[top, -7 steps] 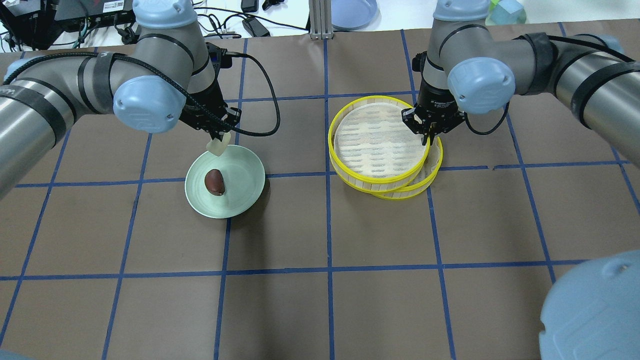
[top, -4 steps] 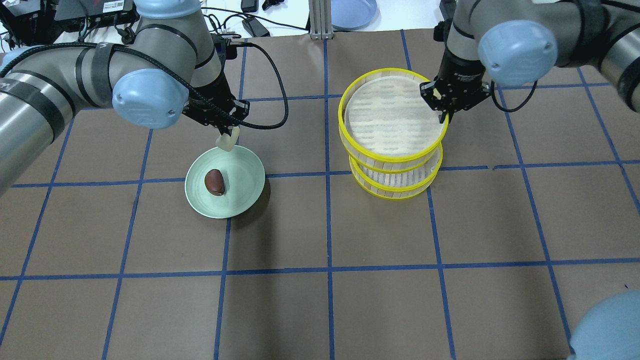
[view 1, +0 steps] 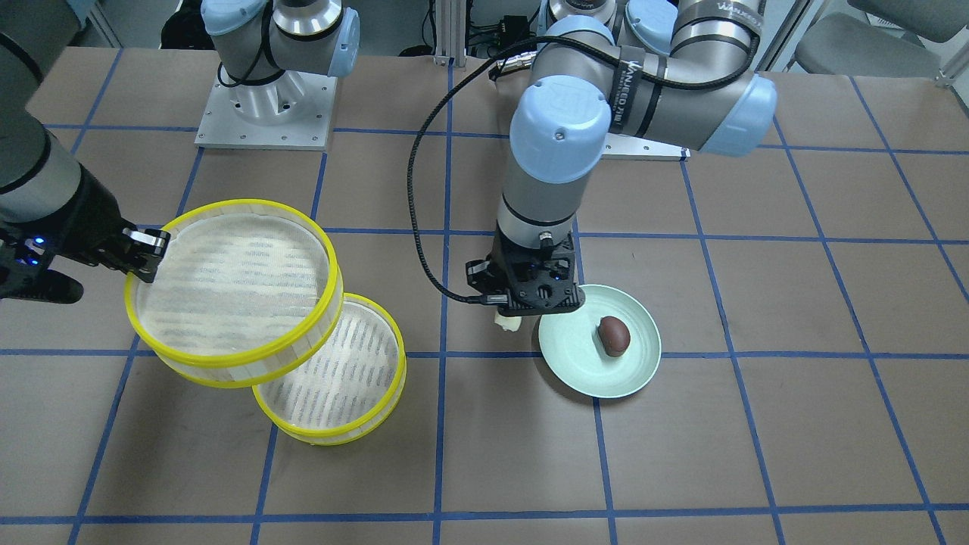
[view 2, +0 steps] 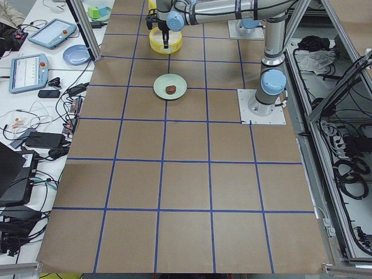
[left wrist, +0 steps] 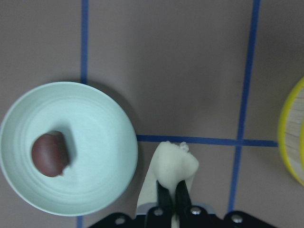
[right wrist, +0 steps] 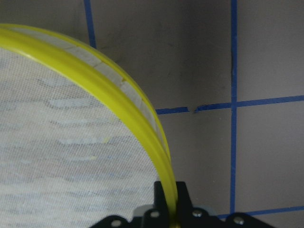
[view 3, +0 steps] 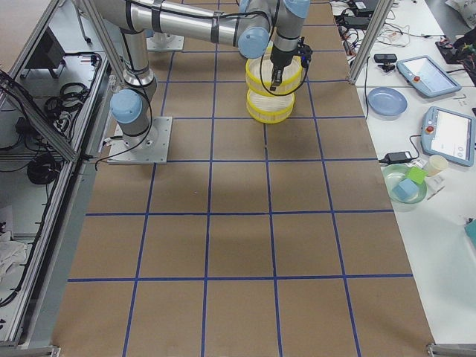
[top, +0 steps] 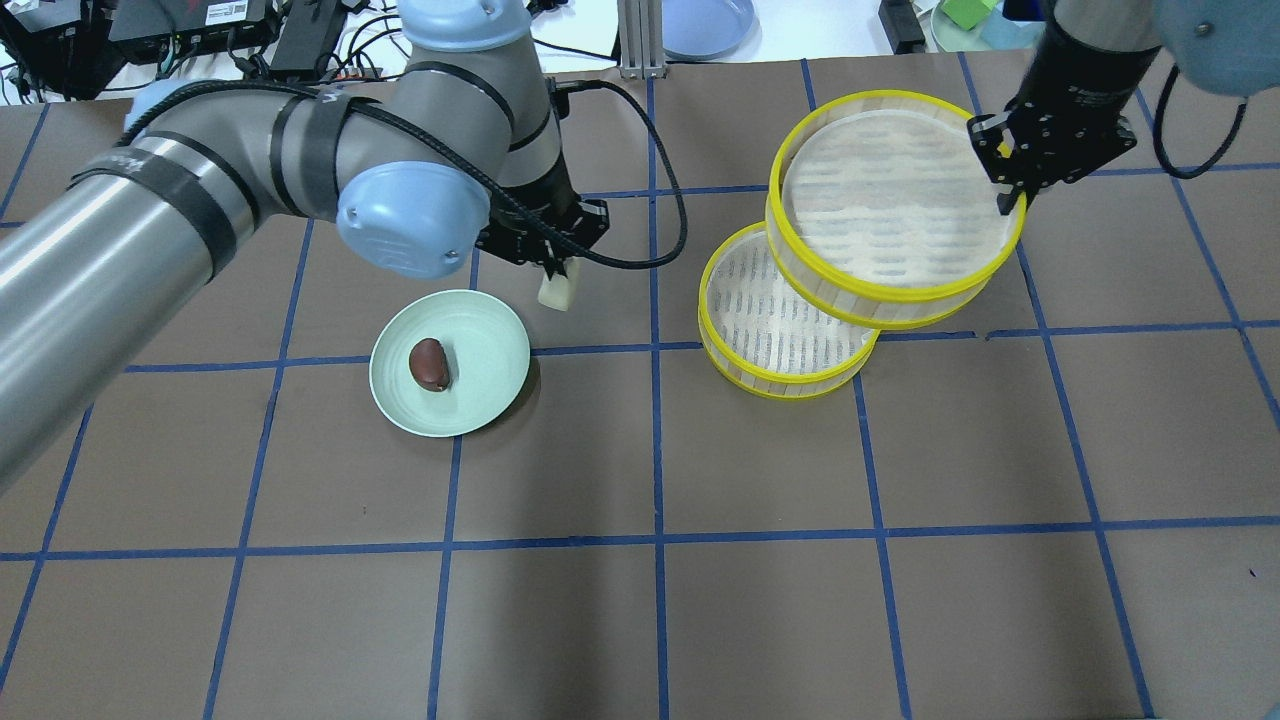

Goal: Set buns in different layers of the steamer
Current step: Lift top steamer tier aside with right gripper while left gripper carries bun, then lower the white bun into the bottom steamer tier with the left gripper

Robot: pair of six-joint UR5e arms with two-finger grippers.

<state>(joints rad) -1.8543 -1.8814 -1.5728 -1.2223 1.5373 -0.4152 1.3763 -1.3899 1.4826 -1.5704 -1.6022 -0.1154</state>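
My left gripper [top: 556, 283] is shut on the pale cream bun [top: 557, 291] and holds it above the table between the plate and the steamer; it shows in the left wrist view [left wrist: 172, 164] and front view [view 1: 508, 323]. The dark reddish-brown bun [top: 430, 364] lies on the pale green plate [top: 490, 340]. My right gripper [top: 1008, 203] is shut on the rim of the upper steamer layer [top: 895, 205] and holds it raised, offset to the far right of the lower layer [top: 775, 325], which sits on the table with its mesh floor partly uncovered. Both layers hold no buns.
The brown table has a blue tape grid. A black cable [top: 660, 200] loops from my left wrist. A blue plate [top: 705, 25] and loose gear lie beyond the far edge.
My right gripper lifted the upper layer off the lower one and carried it to the far right. My left gripper carried the cream bun off the plate, rightward toward the steamer.
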